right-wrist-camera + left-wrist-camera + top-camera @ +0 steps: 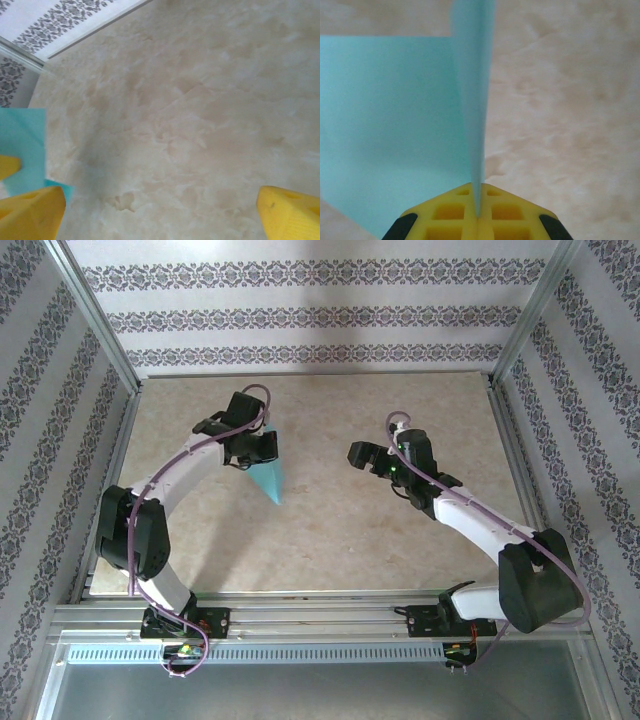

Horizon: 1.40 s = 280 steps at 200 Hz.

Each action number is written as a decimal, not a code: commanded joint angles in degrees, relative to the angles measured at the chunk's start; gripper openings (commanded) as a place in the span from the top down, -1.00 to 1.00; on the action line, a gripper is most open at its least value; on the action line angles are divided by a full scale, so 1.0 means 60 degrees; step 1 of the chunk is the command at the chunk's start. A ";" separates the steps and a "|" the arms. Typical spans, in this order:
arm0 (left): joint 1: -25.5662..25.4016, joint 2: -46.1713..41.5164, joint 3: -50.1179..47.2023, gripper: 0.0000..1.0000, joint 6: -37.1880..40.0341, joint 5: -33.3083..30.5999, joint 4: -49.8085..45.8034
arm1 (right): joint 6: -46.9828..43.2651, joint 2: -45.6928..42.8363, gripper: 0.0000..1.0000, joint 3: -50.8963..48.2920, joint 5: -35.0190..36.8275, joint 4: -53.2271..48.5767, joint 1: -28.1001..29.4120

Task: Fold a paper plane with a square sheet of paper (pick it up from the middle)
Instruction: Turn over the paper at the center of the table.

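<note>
The square sheet of turquoise paper hangs creased from my left gripper, with its sharp tip pointing toward the near edge of the table. My left gripper (261, 450) is shut on the middle of it. In the left wrist view the yellow pads (451, 215) press together on the centre fold (476, 100), and one side (390, 120) spreads flat to the left. My right gripper (358, 455) hangs open to the right of the sheet, apart from it. Its yellow fingertips (35, 212) stand wide with bare table between them, and the turquoise paper (22, 140) shows at the left edge.
The beige marbled table (330, 540) lies under both arms. Patterned walls and metal frame posts (100, 320) close in the back and both sides. A metal rail (320, 615) runs along the near edge by the arm bases.
</note>
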 commanded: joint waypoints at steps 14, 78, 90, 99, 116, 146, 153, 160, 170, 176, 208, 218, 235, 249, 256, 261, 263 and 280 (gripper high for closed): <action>-0.0846 0.0905 0.1554 0.91 0.1513 -0.4655 -0.4251 | -0.0043 -0.0173 -0.96 -0.0018 0.0166 -0.0328 -0.0137; -0.2122 0.4163 0.3627 0.92 0.1310 -0.8788 -0.5834 | -0.0131 -0.0392 -0.96 -0.0293 0.0327 -0.0330 -0.0150; -0.2270 0.4677 0.3873 0.92 0.1307 -0.9053 -0.5806 | -0.0087 -0.0379 -0.97 -0.0325 0.0291 -0.0315 -0.0151; -0.2340 0.4964 0.3979 0.93 0.1334 -0.9124 -0.5665 | -0.0065 -0.0378 -0.96 -0.0354 0.0285 -0.0302 -0.0164; -0.2447 0.5365 0.4079 0.93 0.1381 -0.9039 -0.5364 | -0.0023 -0.0392 -0.96 -0.0399 0.0276 -0.0322 -0.0166; -0.2611 0.5868 0.4111 0.92 0.1385 -0.8538 -0.4968 | 0.0009 -0.0422 -0.96 -0.0498 0.0341 -0.0286 -0.0195; -0.2643 0.6015 0.4169 0.91 0.1294 -0.8481 -0.5015 | 0.0023 -0.0436 -0.96 -0.0523 0.0361 -0.0286 -0.0210; -0.2671 0.6165 0.4214 0.91 0.1240 -0.8393 -0.5022 | 0.0037 -0.0436 -0.96 -0.0544 0.0377 -0.0275 -0.0223; -0.2711 0.6379 0.4274 0.90 0.1171 -0.8302 -0.5035 | 0.0071 -0.0446 -0.96 -0.0575 0.0407 -0.0285 -0.0239; -0.2740 0.6462 0.4263 0.90 0.1143 -0.8274 -0.5002 | 0.0081 -0.0450 -0.96 -0.0588 0.0407 -0.0286 -0.0254; -0.2868 0.6769 0.4294 0.89 0.1021 -0.7837 -0.4723 | 0.0111 -0.0436 -0.96 -0.0619 0.0378 -0.0272 -0.0298; -0.2916 0.6837 0.4336 0.86 0.0994 -0.7684 -0.4682 | 0.0147 -0.0422 -0.96 -0.0645 0.0364 -0.0257 -0.0297; -0.2977 0.6890 0.4399 0.77 0.0930 -0.7420 -0.4631 | 0.0195 -0.0393 -0.97 -0.0663 0.0334 -0.0242 -0.0298; -0.3019 0.6856 0.4429 0.64 0.0884 -0.7153 -0.4595 | 0.0214 -0.0378 -0.96 -0.0677 0.0334 -0.0228 -0.0303; -0.3048 0.6811 0.4429 0.58 0.0884 -0.6934 -0.4601 | 0.0228 -0.0363 -0.96 -0.0678 0.0327 -0.0213 -0.0312; -0.3073 0.6729 0.4429 0.54 0.0877 -0.6744 -0.4594 | 0.0241 -0.0363 -0.96 -0.0678 0.0320 -0.0212 -0.0312; -0.3079 0.6715 0.4429 0.51 0.0864 -0.6683 -0.4594 | 0.0242 -0.0359 -0.96 -0.0670 0.0319 -0.0212 -0.0305; -0.3193 0.6320 0.4374 0.35 0.0831 -0.5722 -0.4538 | 0.0271 -0.0330 -0.96 -0.0650 0.0334 -0.0212 -0.0312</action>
